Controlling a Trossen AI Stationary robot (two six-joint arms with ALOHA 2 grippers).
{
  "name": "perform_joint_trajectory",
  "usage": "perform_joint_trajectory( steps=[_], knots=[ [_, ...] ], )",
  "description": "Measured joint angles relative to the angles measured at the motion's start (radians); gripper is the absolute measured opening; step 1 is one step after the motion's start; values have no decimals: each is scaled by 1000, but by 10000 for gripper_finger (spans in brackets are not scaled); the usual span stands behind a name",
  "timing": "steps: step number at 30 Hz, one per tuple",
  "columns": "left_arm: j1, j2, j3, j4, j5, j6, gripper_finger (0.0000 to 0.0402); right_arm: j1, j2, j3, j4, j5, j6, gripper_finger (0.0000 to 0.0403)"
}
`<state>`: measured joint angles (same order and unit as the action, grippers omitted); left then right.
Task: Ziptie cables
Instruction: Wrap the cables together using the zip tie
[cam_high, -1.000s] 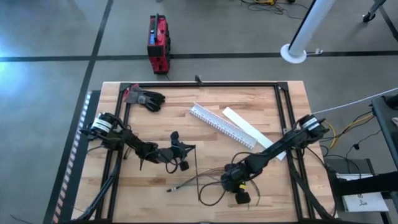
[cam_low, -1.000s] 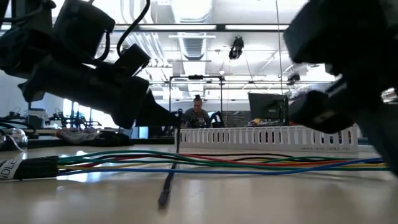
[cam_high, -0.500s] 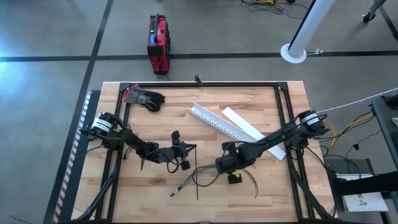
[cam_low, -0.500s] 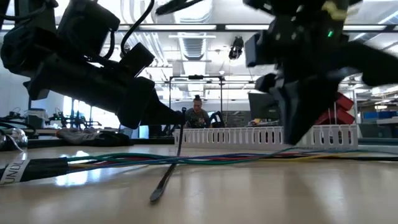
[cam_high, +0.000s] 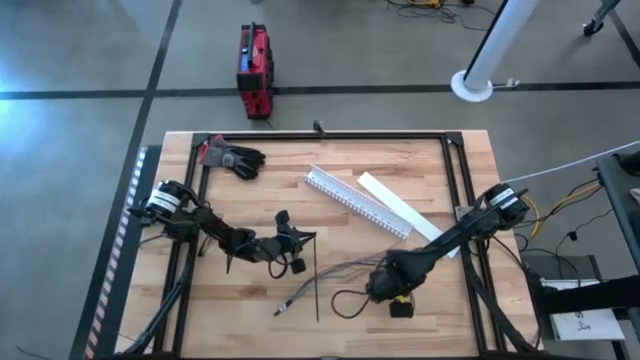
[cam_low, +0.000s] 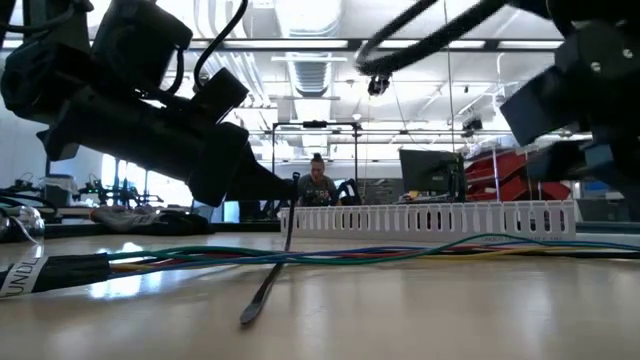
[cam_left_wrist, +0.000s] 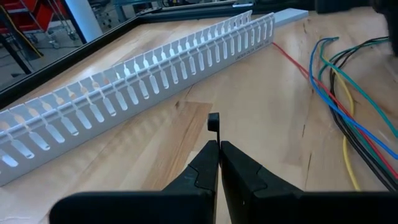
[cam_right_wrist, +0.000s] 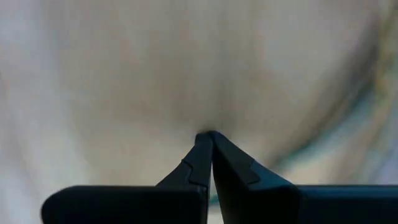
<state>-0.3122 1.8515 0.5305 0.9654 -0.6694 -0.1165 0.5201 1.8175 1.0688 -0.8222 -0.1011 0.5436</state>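
Observation:
The cables (cam_high: 345, 270), thin green, blue, red and dark wires, lie in a loose bundle across the near middle of the table. They also show in the low view (cam_low: 330, 255) and the left wrist view (cam_left_wrist: 336, 106). My left gripper (cam_high: 305, 238) hovers left of centre, shut on a thin black zip tie (cam_high: 317, 285). My right gripper (cam_high: 388, 290) is shut at the bundle's right end, pointing down. My left gripper pinches the zip tie just below its small square head (cam_left_wrist: 213, 122), which sticks out past the fingertips. The strap hangs down from the fingers, and its free end (cam_low: 250, 315) rests on the table. My right gripper is shut at the cables' right end; its fingertips are over bare table, not touching the cables.
A white slotted channel (cam_high: 355, 203) and its flat lid (cam_high: 400, 210) lie slanted at the far middle. A black and red glove (cam_high: 232, 157) sits at the far left. A black frame rail (cam_high: 320, 135) borders the table. A person (cam_low: 318, 185) sits in the room behind.
My right gripper has swung toward the far left and then back toward the near right. The cables' right end has followed it, and the bundle now lies spread. Their left end has stayed near the table's front.

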Motion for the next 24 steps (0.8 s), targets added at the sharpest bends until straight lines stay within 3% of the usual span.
perform_joint_trajectory(
  steps=[7, 13, 15, 19, 24],
  knots=[
    [0, 0, 18, -4, 5, 3, 0, -105, 0, -5, -110, 157, -204, 0],
    [0, 0, 21, -5, 24, -3, 0, -237, 7, 3, -97, 498, -412, 0],
    [1, 2, 19, -9, 32, -15, 0, -276, 6, 16, -92, 549, -475, 0],
    [2, 7, 22, -32, 33, -24, 0, -330, 6, 64, -93, 568, -567, 0],
    [3, 7, 27, -40, 33, -24, 0, -311, -24, 138, -56, 538, -635, 0]
  ],
)
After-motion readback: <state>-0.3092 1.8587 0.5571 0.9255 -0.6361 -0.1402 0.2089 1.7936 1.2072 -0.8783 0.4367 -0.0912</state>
